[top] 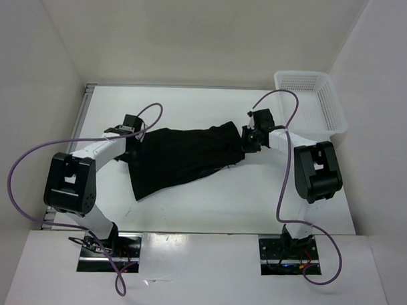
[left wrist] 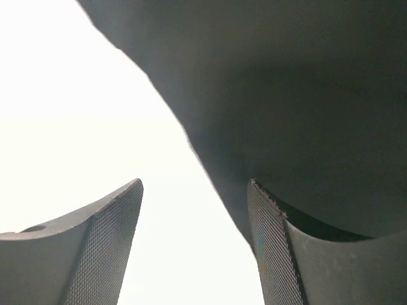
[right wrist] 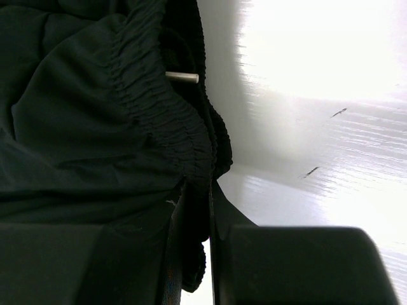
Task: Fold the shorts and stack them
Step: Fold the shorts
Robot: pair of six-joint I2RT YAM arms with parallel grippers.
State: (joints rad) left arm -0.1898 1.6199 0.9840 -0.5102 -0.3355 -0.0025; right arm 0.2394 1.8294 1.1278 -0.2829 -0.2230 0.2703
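The black shorts (top: 183, 158) lie spread and rumpled across the middle of the table. My left gripper (top: 133, 147) is at their left edge. In the left wrist view it (left wrist: 194, 213) stands open, the cloth's edge (left wrist: 286, 95) running down to the right finger (left wrist: 273, 254), with bare table between the pads. My right gripper (top: 246, 142) is at the shorts' right end. In the right wrist view its jaws (right wrist: 197, 203) are pinched together on the gathered elastic waistband (right wrist: 159, 121). A pale drawstring tip (right wrist: 182, 77) pokes out of the band.
A white mesh basket (top: 309, 102) stands at the table's far right corner, behind the right arm. Bare white table (top: 208, 206) lies in front of the shorts. White walls close in the left, back and right sides.
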